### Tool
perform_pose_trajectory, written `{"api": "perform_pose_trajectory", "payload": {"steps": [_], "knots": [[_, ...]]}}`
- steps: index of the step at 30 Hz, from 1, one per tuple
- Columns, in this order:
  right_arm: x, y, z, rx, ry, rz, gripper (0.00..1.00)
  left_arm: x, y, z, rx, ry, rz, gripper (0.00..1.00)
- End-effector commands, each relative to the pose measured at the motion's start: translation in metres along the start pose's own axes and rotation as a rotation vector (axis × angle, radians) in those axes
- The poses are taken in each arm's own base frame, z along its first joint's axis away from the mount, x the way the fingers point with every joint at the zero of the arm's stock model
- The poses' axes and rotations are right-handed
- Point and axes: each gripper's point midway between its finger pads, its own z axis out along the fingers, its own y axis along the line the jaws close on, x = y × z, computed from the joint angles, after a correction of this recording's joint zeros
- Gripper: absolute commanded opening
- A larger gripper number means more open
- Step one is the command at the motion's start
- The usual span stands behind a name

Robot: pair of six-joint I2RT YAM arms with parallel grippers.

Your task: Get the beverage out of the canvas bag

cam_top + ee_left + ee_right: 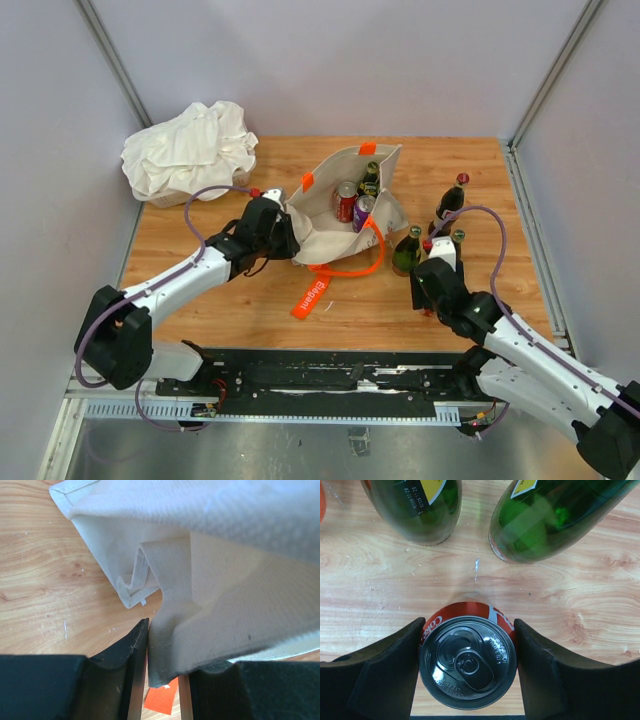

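The beige canvas bag (322,228) lies open at mid table, with orange handles and a long orange strap (350,268). Inside it I see a red can (346,201), a silver-purple can (363,212) and a dark bottle (370,180). My left gripper (283,232) is at the bag's left edge, shut on a fold of its canvas (172,630). My right gripper (428,288) is to the right of the bag, shut on a red Coke can (468,662) held upright, one finger on each side. The top view hides that can under the wrist.
Three bottles stand right of the bag: a green one (406,250), a dark one with a red cap (450,205) and one (457,243) just beyond my right gripper; two show in the right wrist view (417,510) (545,520). A white cloth bundle (190,148) sits far left.
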Motion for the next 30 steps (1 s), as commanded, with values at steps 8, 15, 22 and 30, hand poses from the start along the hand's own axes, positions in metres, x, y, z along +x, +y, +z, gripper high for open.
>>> {"api": "perform_pose_trajectory", "payload": {"steps": [8,15,22,30], "knots": [[-0.016,0.002,0.020,0.063,-0.093,0.129,0.60,-0.003,0.000,0.008,-0.022,0.030,0.031,0.31],[-0.027,-0.007,0.005,0.084,-0.098,0.128,0.99,-0.002,0.000,0.007,-0.017,0.033,0.036,0.31],[-0.061,-0.005,-0.022,0.015,-0.141,0.078,0.94,0.001,-0.002,0.007,0.001,0.032,0.028,0.31],[-0.136,0.026,-0.053,-0.114,-0.268,-0.017,0.64,-0.001,-0.006,0.006,0.026,0.019,0.020,0.31]]}}
